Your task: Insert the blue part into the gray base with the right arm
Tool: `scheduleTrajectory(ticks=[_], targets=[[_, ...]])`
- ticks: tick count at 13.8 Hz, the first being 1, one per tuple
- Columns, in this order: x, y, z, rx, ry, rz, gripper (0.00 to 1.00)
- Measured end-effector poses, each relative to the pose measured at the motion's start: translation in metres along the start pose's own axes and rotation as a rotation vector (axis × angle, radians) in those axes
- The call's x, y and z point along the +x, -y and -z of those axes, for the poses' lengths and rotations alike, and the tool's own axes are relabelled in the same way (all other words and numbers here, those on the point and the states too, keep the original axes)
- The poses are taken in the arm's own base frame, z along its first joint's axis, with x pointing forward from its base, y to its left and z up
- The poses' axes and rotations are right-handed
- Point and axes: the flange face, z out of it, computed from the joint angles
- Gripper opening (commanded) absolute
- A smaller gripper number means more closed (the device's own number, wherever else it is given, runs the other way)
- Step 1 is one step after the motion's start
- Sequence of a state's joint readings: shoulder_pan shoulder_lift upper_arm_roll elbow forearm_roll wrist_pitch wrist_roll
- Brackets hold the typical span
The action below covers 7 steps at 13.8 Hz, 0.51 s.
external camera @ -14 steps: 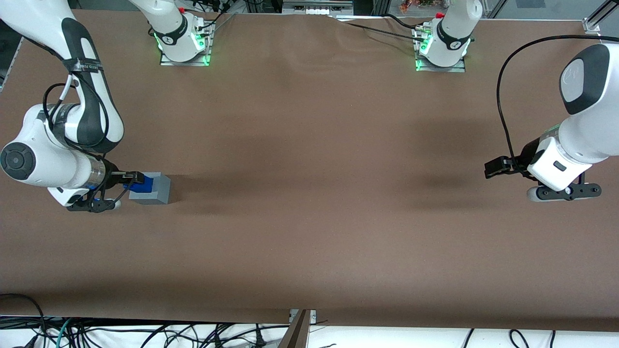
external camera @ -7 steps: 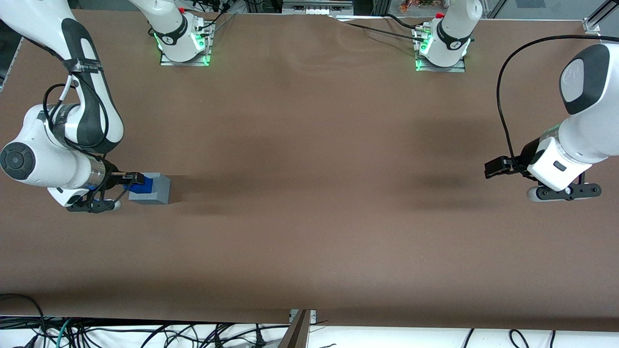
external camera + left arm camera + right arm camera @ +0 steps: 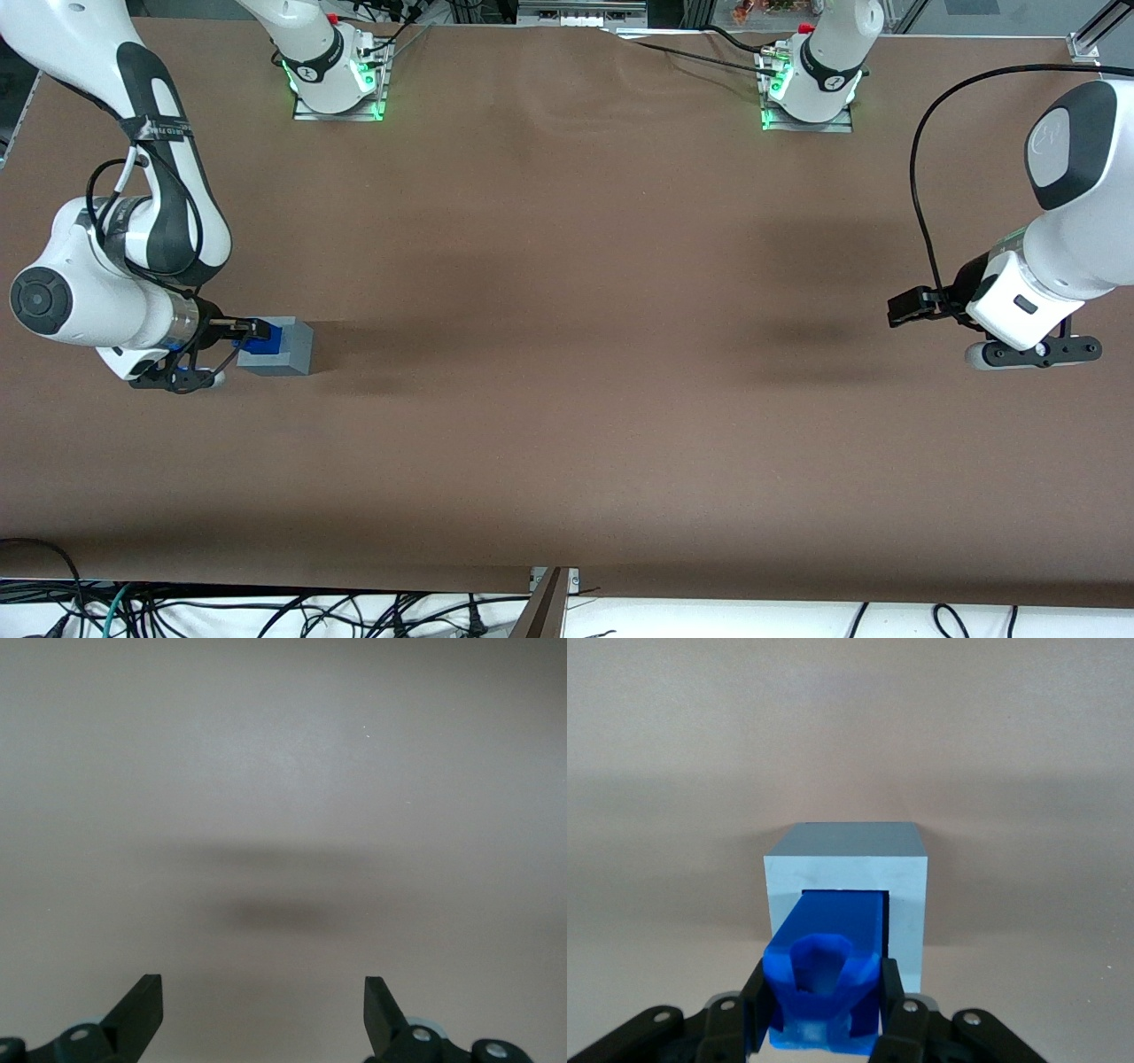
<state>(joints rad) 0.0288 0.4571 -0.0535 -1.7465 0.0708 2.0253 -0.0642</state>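
Pincer point(image 3: 822, 1014) grips blue part point(image 3: 828, 970) (partly in gray base point(image 3: 846, 873)); no legible writing.

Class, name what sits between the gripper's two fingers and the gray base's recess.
The blue part fills that stretch: the gripper is shut on its knobbly end, and its blocky end reaches into the gray base. The right wrist view shows this best.

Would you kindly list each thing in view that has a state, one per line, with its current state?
blue part: held by the gripper, partly entered into the gray base's opening, its knobbly end still outside.
gray base: resting on the table, opening facing the gripper and taken up by the blue part.
gripper: shut on the blue part, above the gray base.
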Motion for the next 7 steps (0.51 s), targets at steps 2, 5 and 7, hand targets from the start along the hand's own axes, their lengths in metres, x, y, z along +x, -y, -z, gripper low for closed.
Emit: scheduleTrajectory(ticks=[2, 5, 7], targets=[[0.0002, 0.0000, -0.0001, 0.000, -0.002, 0.000, 0.17], [-0.0001, -0.0002, -0.0017, 0.000, -0.009, -0.001, 1.00], [-0.0009, -0.0005, -0.0085, -0.002, -0.020, -0.001, 1.00]])
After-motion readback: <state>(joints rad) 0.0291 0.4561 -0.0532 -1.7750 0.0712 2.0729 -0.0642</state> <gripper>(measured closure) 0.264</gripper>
